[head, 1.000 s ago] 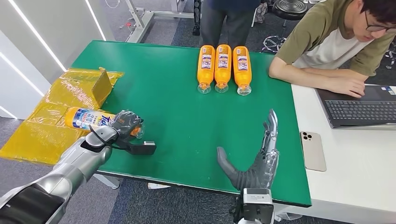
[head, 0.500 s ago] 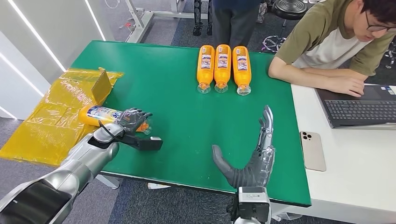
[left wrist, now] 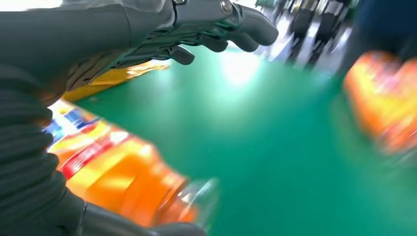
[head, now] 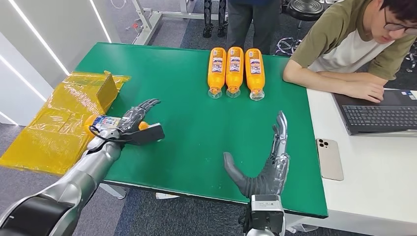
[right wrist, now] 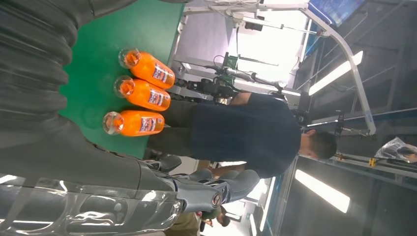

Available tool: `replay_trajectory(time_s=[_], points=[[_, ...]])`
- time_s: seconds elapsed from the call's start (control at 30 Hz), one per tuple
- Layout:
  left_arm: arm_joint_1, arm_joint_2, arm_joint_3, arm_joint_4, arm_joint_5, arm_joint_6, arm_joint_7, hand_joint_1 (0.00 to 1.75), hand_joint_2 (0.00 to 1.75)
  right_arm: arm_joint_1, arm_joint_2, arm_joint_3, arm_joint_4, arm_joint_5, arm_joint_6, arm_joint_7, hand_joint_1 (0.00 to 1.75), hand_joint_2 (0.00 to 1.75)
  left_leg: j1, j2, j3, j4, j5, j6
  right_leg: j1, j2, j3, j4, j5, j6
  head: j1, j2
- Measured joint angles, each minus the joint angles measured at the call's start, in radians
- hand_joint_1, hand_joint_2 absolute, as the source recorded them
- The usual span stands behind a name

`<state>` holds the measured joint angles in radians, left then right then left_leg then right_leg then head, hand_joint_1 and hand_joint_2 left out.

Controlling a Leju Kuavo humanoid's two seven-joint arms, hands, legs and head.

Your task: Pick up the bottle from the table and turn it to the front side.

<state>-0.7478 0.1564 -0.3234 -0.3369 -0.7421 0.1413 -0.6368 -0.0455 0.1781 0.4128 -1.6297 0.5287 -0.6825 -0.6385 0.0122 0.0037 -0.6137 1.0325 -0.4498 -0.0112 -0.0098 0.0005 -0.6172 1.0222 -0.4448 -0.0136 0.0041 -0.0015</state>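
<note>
An orange bottle (head: 104, 122) with a blue and white label lies at the table's left edge, cap toward the table's middle. My left hand (head: 134, 121) is over its cap end, fingers (head: 147, 103) stretched out straight and thumb low beside it. In the left wrist view the bottle (left wrist: 118, 179) lies against the palm, with the fingers (left wrist: 216, 29) lifted well off it. My right hand (head: 268, 169) stands open on its edge near the front of the green table (head: 187, 118), holding nothing. Three more orange bottles (head: 234, 69) lie side by side at the back, also in the right wrist view (right wrist: 145, 94).
A crumpled yellow plastic bag (head: 59, 118) lies on the table's left edge. A seated person (head: 354, 44) leans on the far right corner by a laptop (head: 378, 115). A phone (head: 329, 158) lies on the white table. Another person (head: 248, 19) stands behind the table.
My left hand carried the bottle a little to the right, then turned and spread its fingers off it. The right hand barely moved.
</note>
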Motion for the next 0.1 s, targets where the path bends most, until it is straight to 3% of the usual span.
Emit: replay_trajectory(time_s=[0.1], points=[[0.053,-0.007,0.072,-0.124,0.260,-0.040,-0.053,0.00,1.75,0.000,0.000,0.000,0.000,-0.005,0.000,-0.004,0.00,1.75,0.000,0.001,0.000,0.000,0.000,0.000,0.000,0.001,0.000,0.000,0.000,0.000,0.000,0.000]])
